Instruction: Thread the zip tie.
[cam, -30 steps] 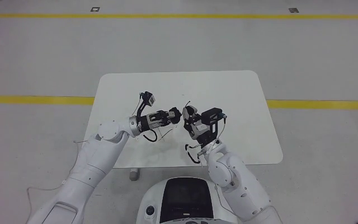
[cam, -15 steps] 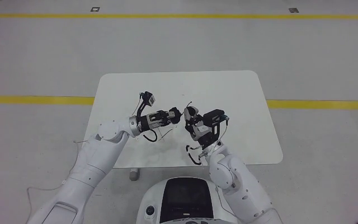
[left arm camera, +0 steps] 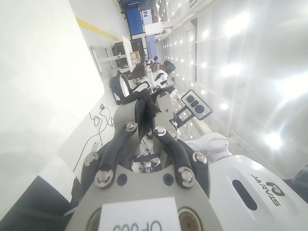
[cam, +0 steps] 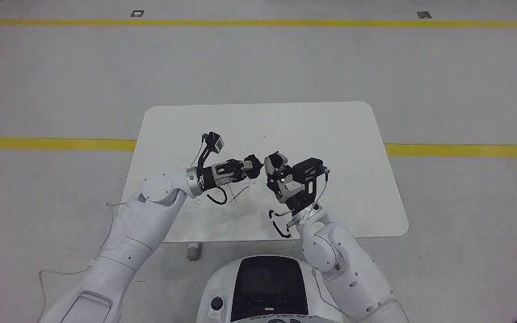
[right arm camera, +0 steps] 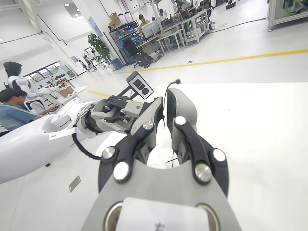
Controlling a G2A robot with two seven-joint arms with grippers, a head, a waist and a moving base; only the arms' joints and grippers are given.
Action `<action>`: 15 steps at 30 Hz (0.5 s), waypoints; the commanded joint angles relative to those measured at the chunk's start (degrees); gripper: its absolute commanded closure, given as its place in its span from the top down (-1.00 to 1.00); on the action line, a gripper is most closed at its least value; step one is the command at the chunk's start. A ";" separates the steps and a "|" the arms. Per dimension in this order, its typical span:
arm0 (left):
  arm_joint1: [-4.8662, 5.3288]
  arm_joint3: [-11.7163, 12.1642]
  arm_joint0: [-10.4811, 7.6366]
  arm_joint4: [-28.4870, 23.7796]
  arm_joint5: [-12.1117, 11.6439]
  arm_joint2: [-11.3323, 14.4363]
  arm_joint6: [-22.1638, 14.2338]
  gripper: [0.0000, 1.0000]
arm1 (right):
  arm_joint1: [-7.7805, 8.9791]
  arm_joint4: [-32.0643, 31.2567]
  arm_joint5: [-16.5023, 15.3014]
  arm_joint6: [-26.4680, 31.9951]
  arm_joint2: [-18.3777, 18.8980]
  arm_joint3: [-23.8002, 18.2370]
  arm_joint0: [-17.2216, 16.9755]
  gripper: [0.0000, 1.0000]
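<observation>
A thin black zip tie (right arm camera: 177, 81) stands upright between the fingers of my right gripper (right arm camera: 165, 99), its small head curling above the fingertips and its strap running down past the pads. That gripper has just begun to open around it. My left gripper (right arm camera: 154, 111) meets the strap from the side, tip to tip with the right one. In the left wrist view my left gripper (left arm camera: 147, 98) is shut, with a black piece of the tie at its fingertips. From above, the left gripper (cam: 252, 164) and right gripper (cam: 271, 166) touch over the middle of the white table (cam: 339, 133).
The table top (right arm camera: 240, 111) around both grippers is bare but for thin dark ties below the left one. A thin dark line (cam: 234, 194) hangs below the left wrist. Yellow floor stripes (cam: 65, 144) run past the table's sides.
The right gripper has edged slightly away from the left gripper. The left arm has kept still.
</observation>
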 commanded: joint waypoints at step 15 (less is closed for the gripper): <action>-0.09 -0.12 0.52 -2.21 1.25 0.06 1.17 -1.00 | 1.21 -9.18 -2.13 -2.24 2.73 -2.18 -1.55 1.00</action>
